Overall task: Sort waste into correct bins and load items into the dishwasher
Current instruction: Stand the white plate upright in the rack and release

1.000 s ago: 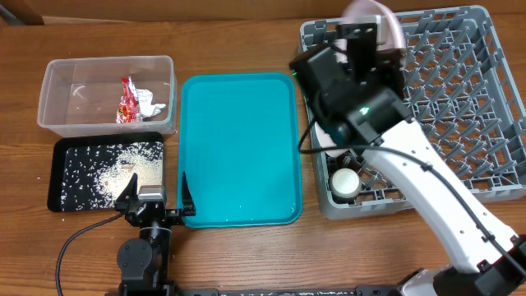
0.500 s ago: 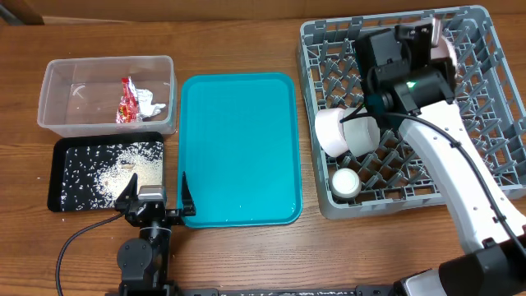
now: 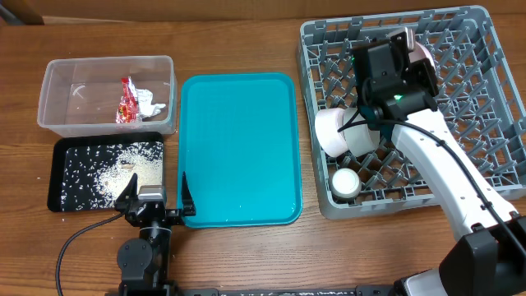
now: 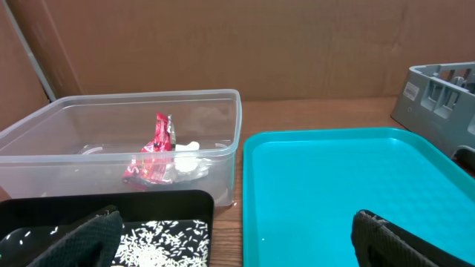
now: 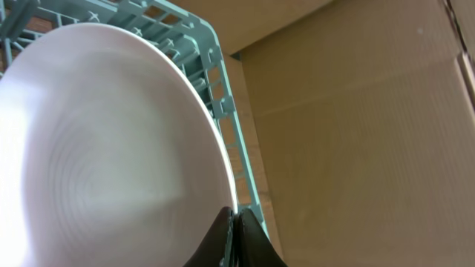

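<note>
Right pincer (image 5: 231, 221) clamps white plate (image 5: 111, 148) rim, plate on edge over dish rack (image 3: 493, 99) far rows. Bowls (image 3: 345, 133), cup (image 3: 345, 182) in rack front-left. Left pincer (image 3: 156, 196) wide, beside teal tray (image 3: 238, 148) front corner. Wrapper (image 4: 154, 152), tissue (image 4: 187, 159) in clear tub (image 3: 57, 82); rice (image 3: 107, 173) in black tray (image 3: 56, 148). Wrapper print unreadable.

Overhead, the plate (image 3: 422, 51) mostly hides behind the right gripper (image 3: 403, 41), and the right wrist cam crops its left side. The dish rack (image 4: 438, 93) runs off the left wrist view.
</note>
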Controlling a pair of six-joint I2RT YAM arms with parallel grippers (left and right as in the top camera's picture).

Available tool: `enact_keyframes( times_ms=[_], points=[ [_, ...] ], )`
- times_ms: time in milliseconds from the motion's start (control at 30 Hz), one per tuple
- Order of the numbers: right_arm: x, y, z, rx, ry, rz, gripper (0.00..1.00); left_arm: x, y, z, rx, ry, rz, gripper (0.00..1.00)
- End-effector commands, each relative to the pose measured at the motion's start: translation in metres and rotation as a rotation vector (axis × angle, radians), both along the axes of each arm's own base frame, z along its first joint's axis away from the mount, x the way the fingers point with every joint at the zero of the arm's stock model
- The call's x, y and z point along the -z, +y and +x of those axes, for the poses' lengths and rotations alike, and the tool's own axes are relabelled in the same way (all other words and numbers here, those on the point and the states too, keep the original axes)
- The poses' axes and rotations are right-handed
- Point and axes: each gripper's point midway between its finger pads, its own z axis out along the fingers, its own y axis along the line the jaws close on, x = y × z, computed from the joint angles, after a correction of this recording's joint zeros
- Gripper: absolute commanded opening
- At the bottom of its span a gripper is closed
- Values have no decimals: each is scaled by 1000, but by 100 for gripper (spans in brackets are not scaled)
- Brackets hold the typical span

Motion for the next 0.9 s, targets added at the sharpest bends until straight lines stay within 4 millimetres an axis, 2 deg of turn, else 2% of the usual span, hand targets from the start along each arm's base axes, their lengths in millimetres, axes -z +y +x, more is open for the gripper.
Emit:
enact_keyframes(
  times_ms=[0, 100, 233, 367, 467, 533, 633, 700, 767, 867],
  points=[
    [4, 0, 6, -75, 91, -26, 4, -1, 1, 0, -6, -8, 16, 100],
    [8, 2, 6, -88, 101, -8, 5, -1, 1, 0, -6, -8, 16, 100],
    [10, 4, 4, -87, 105, -2, 42, -1, 1, 0, -6, -8, 16, 100],
    [-12, 4, -5, 6, -29, -22, 55, -1, 1, 0, -6, -8, 16, 100],
    [-33, 21, -14, -16, -110, 16, 63, -1, 1, 0, -6, -8, 16, 100],
    [-47, 45, -21, -81, -160, 105, 70, -1, 1, 0, -6, -8, 16, 100],
    [-60, 99, -38, -250, -171, 334, 79, -1, 1, 0, -6, -8, 16, 100],
    [-68, 146, -58, -368, -174, 577, 86, -1, 1, 0, -6, -8, 16, 100],
    [-77, 192, -81, -493, -148, 810, 100, -1, 1, 0, -6, -8, 16, 100],
    [-92, 239, -110, -640, -91, 1050, 100, -1, 1, 0, -6, -8, 16, 100]
  ],
)
